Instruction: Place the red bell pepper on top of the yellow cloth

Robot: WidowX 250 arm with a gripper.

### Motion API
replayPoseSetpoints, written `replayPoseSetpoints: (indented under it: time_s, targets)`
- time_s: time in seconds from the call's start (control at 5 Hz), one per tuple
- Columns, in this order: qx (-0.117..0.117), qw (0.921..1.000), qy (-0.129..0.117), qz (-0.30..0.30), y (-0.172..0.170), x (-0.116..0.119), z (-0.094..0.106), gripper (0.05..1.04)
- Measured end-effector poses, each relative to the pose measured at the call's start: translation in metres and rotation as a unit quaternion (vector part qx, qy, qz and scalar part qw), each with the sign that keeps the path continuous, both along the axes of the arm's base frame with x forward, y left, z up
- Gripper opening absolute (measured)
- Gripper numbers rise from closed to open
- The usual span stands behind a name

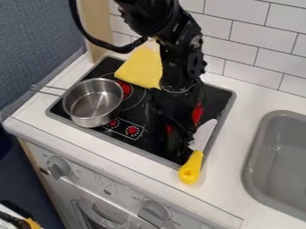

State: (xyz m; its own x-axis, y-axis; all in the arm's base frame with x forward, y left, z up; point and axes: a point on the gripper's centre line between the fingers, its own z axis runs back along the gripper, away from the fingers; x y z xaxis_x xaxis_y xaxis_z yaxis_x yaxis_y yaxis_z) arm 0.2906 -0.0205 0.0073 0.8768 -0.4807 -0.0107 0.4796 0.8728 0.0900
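pot (92, 102): 1 | knife (195, 157): 1 | cloth (141, 68): 1 | pepper (197, 114): 1 | knobs (58, 167): 2

A toy kitchen, seemingly: cooktop (212, 105), grey sink (254, 156), oven knobs (58, 167), tiled wall (263, 42).

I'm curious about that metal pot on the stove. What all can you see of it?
The pot is round, fairly shallow and silvery, like stainless steel, with light glinting off its walls. It stands upright and without a lid on the left part of the black stovetop, its bare metal inside showing. A thin, wire-like handle sticks out from its left side, past the stovetop's edge and over the white counter.
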Motion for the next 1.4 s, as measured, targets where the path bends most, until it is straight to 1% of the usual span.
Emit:
replayPoseSetpoints:
  time_s: [0.2, 0.4, 0.6, 0.8, 1.0, 1.2, 1.4]
  targets:
    - [-0.020, 0.9995, -0.008, 0.025, 0.008, 0.002, 0.008, 0.539]
    - [-0.048, 0.9980, -0.002, 0.041, 0.005, -0.003, 0.020, 0.829]
    - [-0.062, 0.9967, -0.012, 0.052, 0.008, -0.012, 0.039, 1.009]
    - [-0.064, 0.9932, -0.011, 0.097, 0.008, -0.006, 0.049, 1.005]
    - [-0.059, 0.9789, 0.020, 0.195, -0.001, 0.011, 0.037, 1.001]
    - [-0.067, 0.9689, 0.032, 0.236, -0.008, 0.021, 0.024, 1.001]
    - [-0.076, 0.9671, 0.039, 0.240, -0.017, 0.023, 0.011, 0.949]
